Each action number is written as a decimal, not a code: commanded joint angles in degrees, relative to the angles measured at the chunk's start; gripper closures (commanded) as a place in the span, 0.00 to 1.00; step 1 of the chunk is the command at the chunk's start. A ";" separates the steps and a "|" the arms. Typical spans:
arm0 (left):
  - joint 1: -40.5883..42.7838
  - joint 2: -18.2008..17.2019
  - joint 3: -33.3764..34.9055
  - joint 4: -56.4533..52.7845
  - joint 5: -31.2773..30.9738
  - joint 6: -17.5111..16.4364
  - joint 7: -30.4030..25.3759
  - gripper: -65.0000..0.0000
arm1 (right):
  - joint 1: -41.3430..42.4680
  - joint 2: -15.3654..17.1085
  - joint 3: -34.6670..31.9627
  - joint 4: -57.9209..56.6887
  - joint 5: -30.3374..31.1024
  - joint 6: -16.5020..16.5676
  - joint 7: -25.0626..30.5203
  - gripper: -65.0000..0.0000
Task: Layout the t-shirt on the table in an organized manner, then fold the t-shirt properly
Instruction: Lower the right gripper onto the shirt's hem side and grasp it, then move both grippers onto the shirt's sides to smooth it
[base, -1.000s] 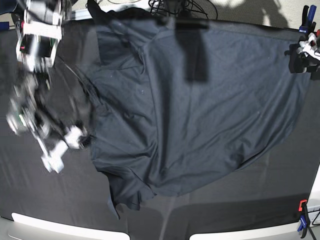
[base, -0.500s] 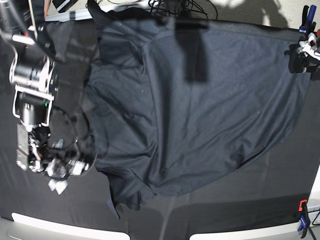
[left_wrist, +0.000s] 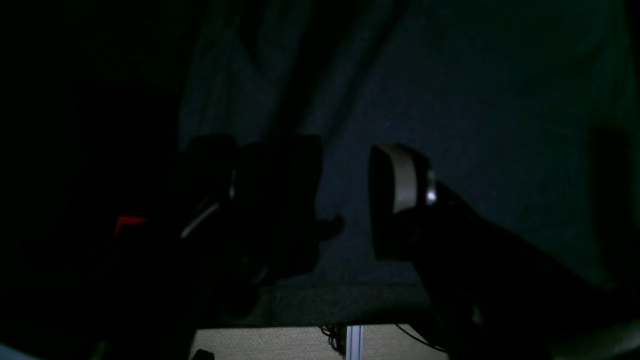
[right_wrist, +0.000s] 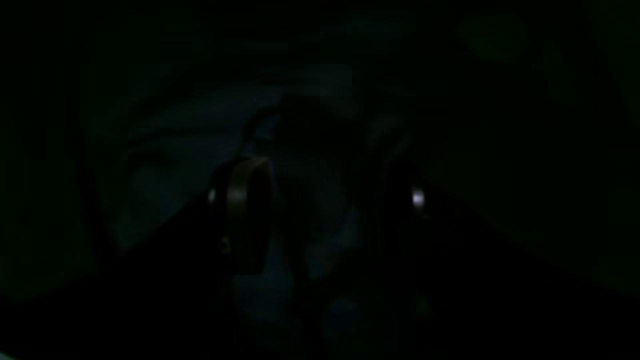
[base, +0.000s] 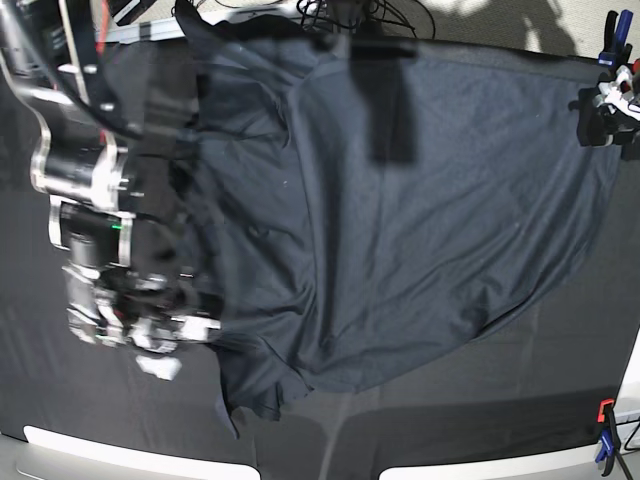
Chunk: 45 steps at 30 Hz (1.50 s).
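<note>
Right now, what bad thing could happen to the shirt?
The right gripper, open, sits low at the rumpled edge of the t-shirt. It might pinch two layers, or the black table cloth too. The left gripper, also open, is at the far corner; a lone pull could drag the shirt crooked.

Lab: cloth-draped table (base: 60, 410) with edge clamps (base: 606, 432)

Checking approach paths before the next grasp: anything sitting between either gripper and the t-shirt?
Nothing visible. The right gripper is at the t-shirt's edge with only cloth beneath; the left gripper hangs open by the far corner. No loose objects on the table.
</note>
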<state>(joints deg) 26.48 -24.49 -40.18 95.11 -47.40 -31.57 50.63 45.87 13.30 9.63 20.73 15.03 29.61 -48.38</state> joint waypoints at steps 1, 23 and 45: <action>0.20 -1.07 -0.37 0.87 -0.68 -0.22 -1.20 0.53 | 1.60 -0.50 0.09 0.50 -1.11 0.85 -0.42 0.54; 0.35 6.67 -0.28 0.87 -0.68 -0.24 -1.09 0.53 | 10.10 1.64 -4.02 1.79 -24.02 -1.40 32.96 1.00; 0.35 7.65 -0.26 0.87 -0.70 -0.22 -0.94 0.53 | 10.80 2.95 -20.74 1.77 -29.66 -13.81 41.90 0.53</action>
<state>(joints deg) 26.50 -15.99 -40.14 95.11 -47.18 -31.57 50.85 53.91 15.64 -11.16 21.47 -14.85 16.64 -8.36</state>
